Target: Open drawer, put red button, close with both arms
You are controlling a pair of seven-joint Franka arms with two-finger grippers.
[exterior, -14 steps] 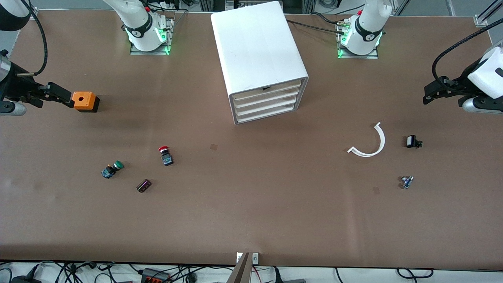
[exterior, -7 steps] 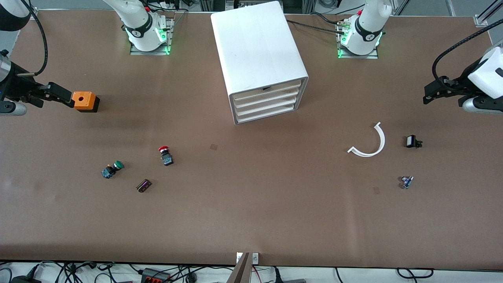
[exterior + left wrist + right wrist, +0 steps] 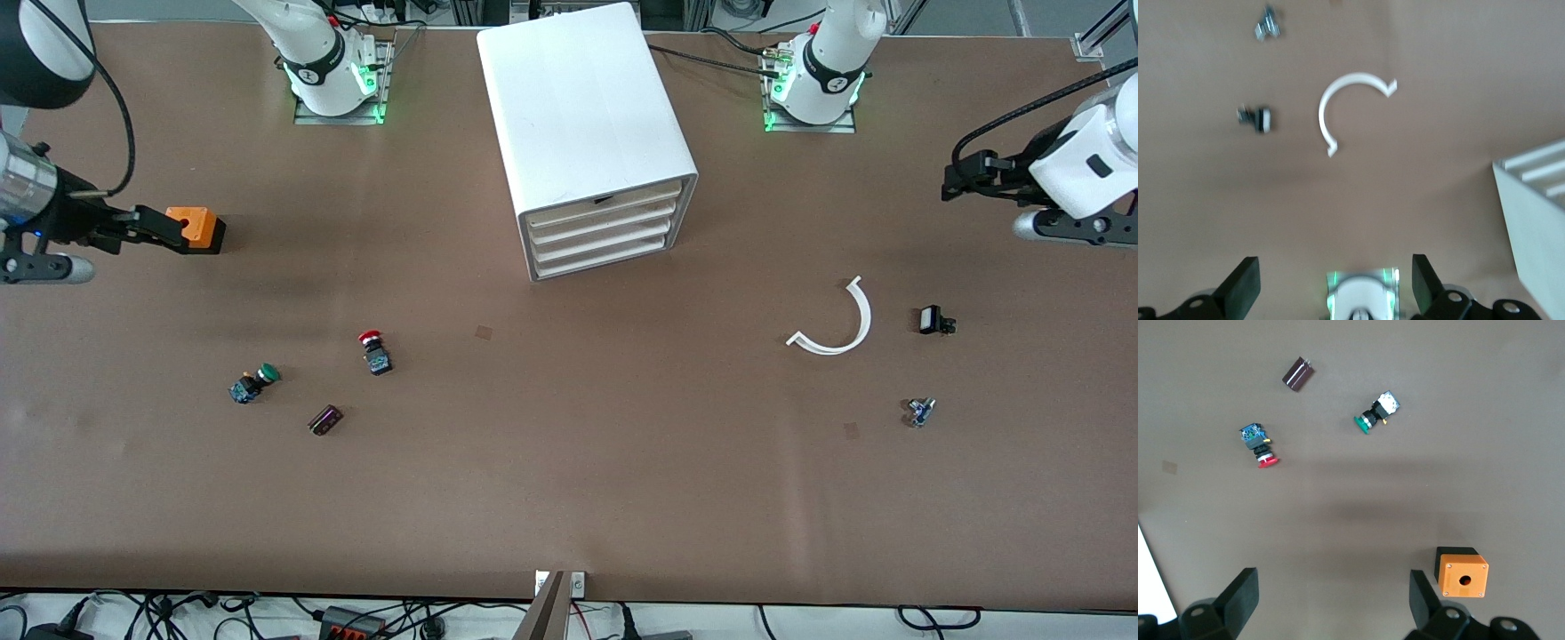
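Note:
The white four-drawer cabinet (image 3: pixel 587 116) stands mid-table between the arm bases, all drawers shut. The drawer (image 3: pixel 600 220) is second from the top, under the one with a dark mark. The red button (image 3: pixel 373 349) lies on its side on the table toward the right arm's end, and also shows in the right wrist view (image 3: pixel 1260 447). My right gripper (image 3: pixel 164 229) hangs open and empty over the table beside the orange box (image 3: pixel 197 228); its wrist view shows the spread jaws (image 3: pixel 1331 600). My left gripper (image 3: pixel 965 169) is open and empty (image 3: pixel 1335 290) over the left arm's end.
A green-capped button (image 3: pixel 253 383) and a dark purple block (image 3: pixel 325 420) lie near the red button. A white curved strip (image 3: pixel 836 324), a small black part (image 3: pixel 933 320) and a small blue part (image 3: pixel 920 411) lie toward the left arm's end.
My right gripper has shifted a little toward the orange box and now overlaps it. My left gripper has moved toward the bases' side of the table and slightly inward.

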